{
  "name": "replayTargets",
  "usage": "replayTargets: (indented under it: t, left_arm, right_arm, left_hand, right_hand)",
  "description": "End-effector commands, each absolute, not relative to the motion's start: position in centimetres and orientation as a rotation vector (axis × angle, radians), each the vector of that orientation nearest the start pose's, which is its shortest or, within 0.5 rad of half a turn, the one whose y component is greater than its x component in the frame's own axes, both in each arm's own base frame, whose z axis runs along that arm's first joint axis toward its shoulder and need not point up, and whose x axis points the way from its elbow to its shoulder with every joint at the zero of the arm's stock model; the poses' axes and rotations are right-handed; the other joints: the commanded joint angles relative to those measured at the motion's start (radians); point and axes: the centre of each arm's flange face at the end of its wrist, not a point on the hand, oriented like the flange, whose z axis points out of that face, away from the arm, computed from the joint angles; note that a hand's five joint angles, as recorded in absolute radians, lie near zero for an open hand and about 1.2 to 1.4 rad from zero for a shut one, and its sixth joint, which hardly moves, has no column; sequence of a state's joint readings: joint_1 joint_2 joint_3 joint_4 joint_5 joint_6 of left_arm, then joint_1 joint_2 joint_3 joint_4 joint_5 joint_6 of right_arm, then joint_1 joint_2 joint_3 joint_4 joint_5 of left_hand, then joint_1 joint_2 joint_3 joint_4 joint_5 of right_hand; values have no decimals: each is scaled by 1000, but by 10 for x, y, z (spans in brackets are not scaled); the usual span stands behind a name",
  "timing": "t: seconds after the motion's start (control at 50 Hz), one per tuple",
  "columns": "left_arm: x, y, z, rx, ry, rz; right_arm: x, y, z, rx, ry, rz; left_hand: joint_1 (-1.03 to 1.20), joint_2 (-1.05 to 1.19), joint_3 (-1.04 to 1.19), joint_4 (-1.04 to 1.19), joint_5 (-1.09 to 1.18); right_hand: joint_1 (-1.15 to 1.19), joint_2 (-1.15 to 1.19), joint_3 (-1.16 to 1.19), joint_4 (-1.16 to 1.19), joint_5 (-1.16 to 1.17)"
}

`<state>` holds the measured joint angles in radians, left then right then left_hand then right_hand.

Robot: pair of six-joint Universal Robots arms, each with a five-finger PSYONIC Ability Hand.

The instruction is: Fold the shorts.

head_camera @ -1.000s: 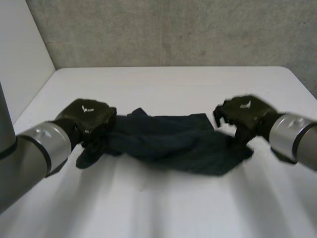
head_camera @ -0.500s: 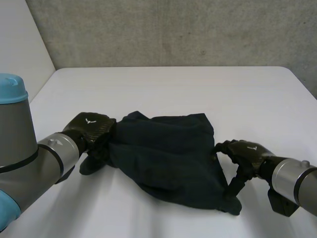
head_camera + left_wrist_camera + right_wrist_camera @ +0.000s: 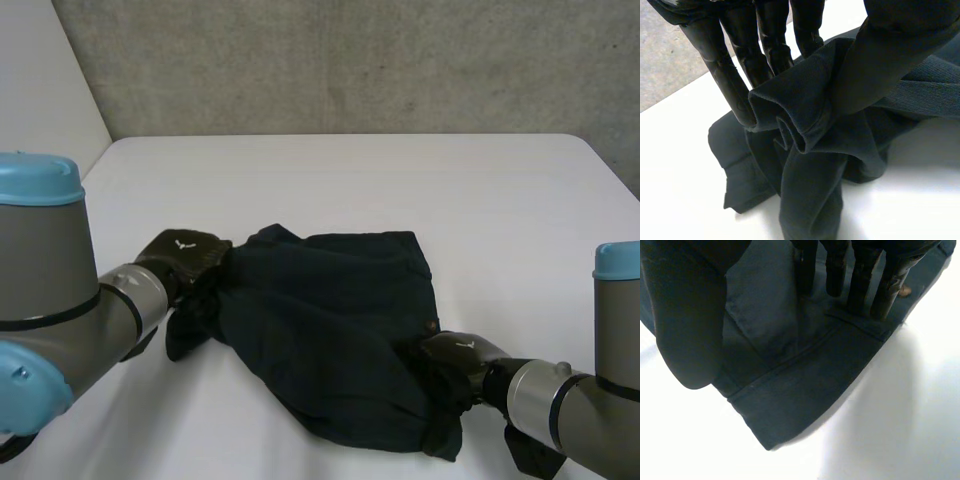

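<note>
Shorts (image 3: 330, 320) sag across the white table (image 3: 350, 180), left hand (image 3: 185, 255) clamped on one end, right hand (image 3: 455, 355) open over the opposite corner.

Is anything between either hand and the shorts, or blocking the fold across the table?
Nothing visible does: the left hand pinches the shorts at one bunched end, the right hand is open over a hemmed corner.

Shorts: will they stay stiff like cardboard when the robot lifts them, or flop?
Probably flop: the shorts bunch into soft folds where the left hand pinches them. Likely not slippery either: the left hand holds a bunched end with just a pinch.
</note>
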<state>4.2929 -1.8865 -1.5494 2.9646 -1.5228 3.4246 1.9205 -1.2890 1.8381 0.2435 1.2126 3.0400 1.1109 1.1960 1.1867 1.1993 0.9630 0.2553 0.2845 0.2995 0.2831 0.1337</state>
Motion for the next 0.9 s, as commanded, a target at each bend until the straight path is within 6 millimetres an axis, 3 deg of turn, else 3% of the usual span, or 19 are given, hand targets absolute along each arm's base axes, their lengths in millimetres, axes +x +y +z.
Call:
replayTargets:
  t: [0.02,0.08,0.12,0.16,0.18,0.24,0.3,0.32,0.34,0.4,0.48,0.56,0.62,0.68,0.7,0.78,0.84,0.9]
  left_arm:
    - [-258,-250,204,958,2587,-1710]
    - [-259,-252,202,937,2609,-1707]
    - [-259,-252,201,915,2632,-1708]
    - [-260,-251,201,907,2643,-1708]
    - [-260,-251,201,903,2651,-1705]
    - [-260,-250,201,897,2658,-1705]
    - [-259,-250,208,896,2642,-1736]
    - [-259,-249,211,894,2637,-1745]
    - [-257,-245,224,886,2617,-1782]
    - [-253,-236,243,890,2587,-1825]
    - [-247,-220,269,897,2564,-1871]
    - [-239,-206,290,890,2514,-1945]
    - [-236,-205,288,887,2518,-1936]
    - [-232,-205,276,894,2541,-1873]
    - [-232,-206,272,901,2546,-1851]
    - [-239,-219,234,992,2578,-1691]
    - [-247,-240,205,1070,2547,-1604]
    - [-255,-263,195,1085,2485,-1617]
  right_arm:
    - [241,-164,151,-783,2390,-1007]
    - [248,-157,145,-820,2364,-1001]
    - [253,-155,140,-838,2350,-996]
    - [255,-154,139,-851,2334,-1001]
    - [257,-157,141,-855,2321,-1024]
    - [261,-164,149,-870,2290,-1075]
    - [270,-185,178,-895,2219,-1236]
    - [271,-196,209,-916,2155,-1385]
    - [270,-198,225,-930,2122,-1452]
    - [267,-191,281,-1068,1996,-1650]
    - [259,-185,300,-1347,2001,-1694]
    - [252,-181,301,-1576,2027,-1680]
    - [251,-180,298,-1601,2055,-1670]
    - [253,-186,281,-1598,2118,-1610]
    - [255,-189,266,-1624,2144,-1542]
    - [264,-199,227,-1667,2209,-1363]
    - [274,-218,207,-1662,2230,-1316]
    - [283,-236,200,-1646,2243,-1345]
  left_hand:
    - [285,200,210,197,259]
    - [285,200,210,197,259]
    - [285,200,210,197,259]
    - [285,200,210,197,259]
    - [285,200,210,197,259]
    - [285,200,210,197,259]
    - [285,200,210,197,259]
    - [285,200,210,197,259]
    - [285,200,210,197,259]
    - [285,200,210,197,259]
    - [285,200,210,197,259]
    - [285,200,210,197,259]
    - [285,200,210,197,259]
    - [285,200,210,197,259]
    - [285,200,210,197,259]
    - [285,200,210,197,259]
    - [285,200,210,197,259]
    - [285,200,210,197,259]
  right_hand:
    - [114,85,70,87,62]
    - [144,114,100,116,91]
    - [328,299,284,300,275]
    - [638,609,594,610,585]
    - [1111,1082,1067,1083,1058]
    - [1141,1112,1097,1113,1088]
    - [1141,1112,1097,1113,1088]
    - [1141,1112,1097,1113,1088]
    - [1141,1112,1097,1113,1088]
    - [1141,1112,1097,1113,1088]
    - [1141,1112,1097,1113,1088]
    - [1141,1112,1097,1113,1088]
    - [1141,1112,1097,1113,1088]
    - [1141,1112,1097,1113,1088]
    - [1141,1112,1097,1113,1088]
    - [1141,1112,1097,1113,1088]
    - [1141,1112,1097,1113,1088]
    - [1141,1112,1097,1113,1088]
